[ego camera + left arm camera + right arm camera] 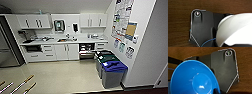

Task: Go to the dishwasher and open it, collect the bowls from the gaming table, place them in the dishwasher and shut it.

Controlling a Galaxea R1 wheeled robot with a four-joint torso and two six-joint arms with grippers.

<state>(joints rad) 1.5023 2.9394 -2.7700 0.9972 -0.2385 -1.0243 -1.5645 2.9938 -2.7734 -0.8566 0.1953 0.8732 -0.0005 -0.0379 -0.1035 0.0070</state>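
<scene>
Bowls carried at the wrists: blue bowl [194,79] looming large and hollow-side up in the right wrist view, close against the dark robot plate; white bowl [235,30] likewise close in the left wrist view. Cannot tell how either pincer stands, nor whether either bowl is gripped. Dark wood-grain surface [179,18] beneath both. Farther off in the head view, dishwasher [86,50] open under the kitchen desk [62,41], racks showing, with lidded bins [113,72] just beside it along the wall.

Office kitchenette: cabinets [33,22], recycling bins [111,70].
</scene>
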